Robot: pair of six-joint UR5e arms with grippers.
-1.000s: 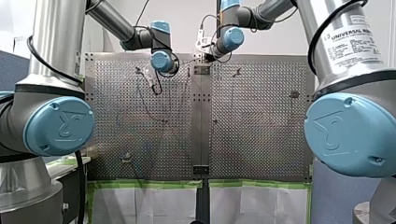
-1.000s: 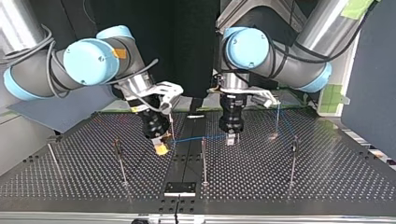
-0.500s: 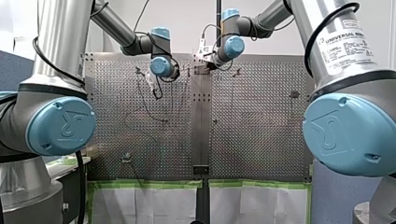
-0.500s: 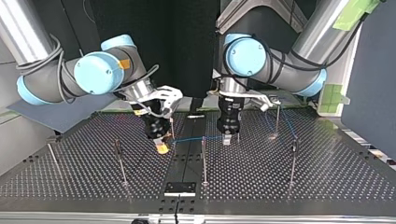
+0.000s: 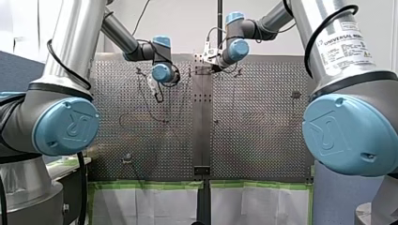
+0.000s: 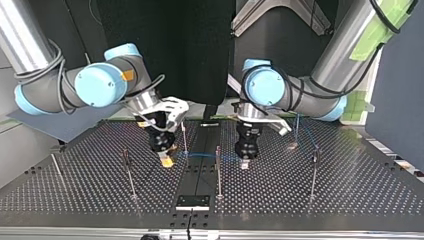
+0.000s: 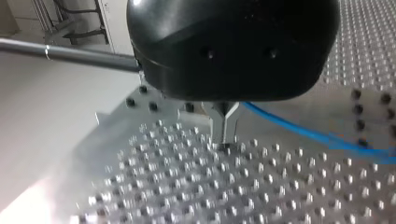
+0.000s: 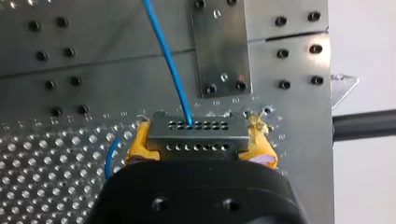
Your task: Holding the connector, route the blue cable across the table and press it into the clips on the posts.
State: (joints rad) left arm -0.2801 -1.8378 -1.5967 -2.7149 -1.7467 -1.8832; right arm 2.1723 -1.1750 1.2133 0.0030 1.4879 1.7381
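Note:
In the right wrist view my right gripper [image 8: 200, 150] is shut, its yellow pads clamped on the grey connector [image 8: 196, 135]. The blue cable [image 8: 170, 60] leaves the connector's face. In the top view this gripper [image 6: 167, 161] hangs just above the table. From it the blue cable [image 6: 202, 156] runs level to my left gripper [image 6: 245, 162]. My left gripper's metal fingers [image 7: 219, 122] are together just above the perforated plate, and the cable [image 7: 303, 130] comes out from between them. A thin post [image 6: 218, 172] stands in front of the cable span, and another post [image 6: 184, 137] behind it.
More posts stand at the top view's near left [image 6: 128, 172], far left [image 6: 55, 167] and right [image 6: 313, 172]. A black plate [image 6: 192, 201] lies at the near edge on the centre strip. The cable trails on past a far post [image 6: 297, 127].
Both grippers have come nearer the top view's camera, the left the more so. The cable stays stretched between them. In the front view both wrists have moved lower.

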